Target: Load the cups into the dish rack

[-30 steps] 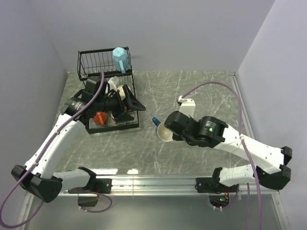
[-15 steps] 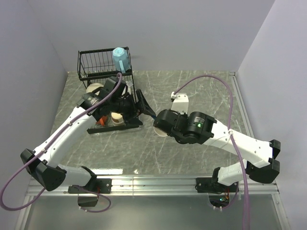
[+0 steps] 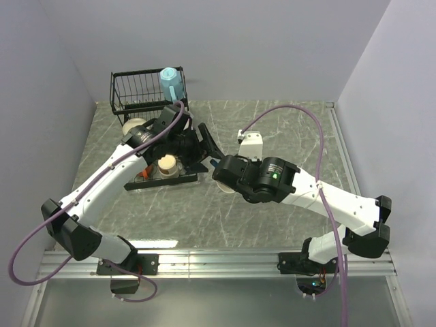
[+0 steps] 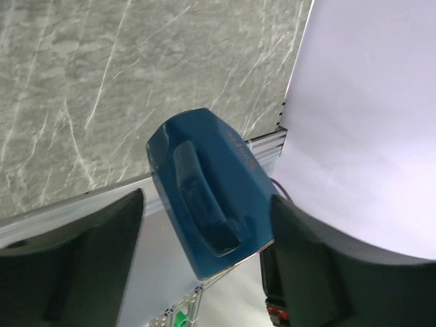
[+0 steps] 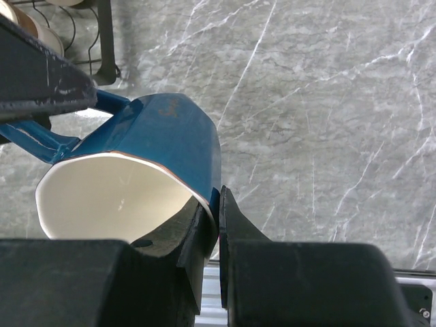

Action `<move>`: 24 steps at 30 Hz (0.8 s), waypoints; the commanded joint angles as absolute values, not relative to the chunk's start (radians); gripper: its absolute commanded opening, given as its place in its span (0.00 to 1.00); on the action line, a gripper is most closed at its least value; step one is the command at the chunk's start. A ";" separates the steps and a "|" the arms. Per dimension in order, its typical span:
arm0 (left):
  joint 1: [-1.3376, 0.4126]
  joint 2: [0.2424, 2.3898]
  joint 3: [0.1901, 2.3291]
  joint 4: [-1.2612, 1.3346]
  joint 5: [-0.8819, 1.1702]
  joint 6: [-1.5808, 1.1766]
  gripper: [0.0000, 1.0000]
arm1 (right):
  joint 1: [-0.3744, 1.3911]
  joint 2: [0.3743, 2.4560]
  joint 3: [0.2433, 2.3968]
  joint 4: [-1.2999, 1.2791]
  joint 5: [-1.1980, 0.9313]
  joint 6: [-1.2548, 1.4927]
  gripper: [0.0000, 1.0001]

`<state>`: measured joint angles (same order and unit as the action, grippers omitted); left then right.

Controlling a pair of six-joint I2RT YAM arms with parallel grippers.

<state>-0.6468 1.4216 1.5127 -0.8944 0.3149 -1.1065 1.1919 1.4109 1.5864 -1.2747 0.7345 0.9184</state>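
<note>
A dark blue cup (image 5: 170, 129) with a cream inside hangs above the table, and my right gripper (image 5: 218, 197) is shut on its rim. In the top view that gripper (image 3: 221, 174) sits just right of the black wire dish rack (image 3: 126, 92). My left gripper (image 4: 204, 204) is open, one finger on each side of the same cup (image 4: 204, 191), whose handle faces its camera. A light blue cup (image 3: 170, 83) hangs on the rack's upper basket. Cream cups (image 3: 166, 163) and an orange-red one (image 3: 142, 174) sit in the lower tier.
The rack stands at the table's back left, near the left wall. A corner of it (image 5: 102, 41) shows in the right wrist view. A purple cable (image 3: 293, 116) arcs over the right arm. A metal rail (image 3: 218, 259) runs along the near edge.
My left arm has swung right, away from the rack, and its fingers now straddle the blue cup, slightly narrower. My right arm has shifted the cup only slightly left.
</note>
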 commanded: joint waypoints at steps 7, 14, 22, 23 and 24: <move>-0.672 1.428 1.503 -0.861 0.295 -1.134 0.57 | 1.200 1.408 1.690 -1.224 0.847 0.948 0.00; -0.693 1.453 1.517 -0.884 0.272 -1.115 0.36 | 1.200 1.434 1.726 -1.210 0.844 0.950 0.00; -0.693 1.451 1.505 -0.874 0.259 -1.094 0.00 | 1.221 1.379 1.700 -1.086 0.810 0.901 0.00; -0.695 1.445 1.514 -0.873 0.252 -1.089 0.00 | 1.227 1.370 1.684 -1.074 0.807 0.896 0.00; -0.695 1.443 1.514 -0.874 0.244 -1.089 0.00 | 1.230 1.362 1.677 -1.063 0.804 0.893 0.00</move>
<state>-0.6750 1.4574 1.5101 -0.8459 0.2504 -1.2041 1.2156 1.4673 1.6417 -1.2858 0.7406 0.8894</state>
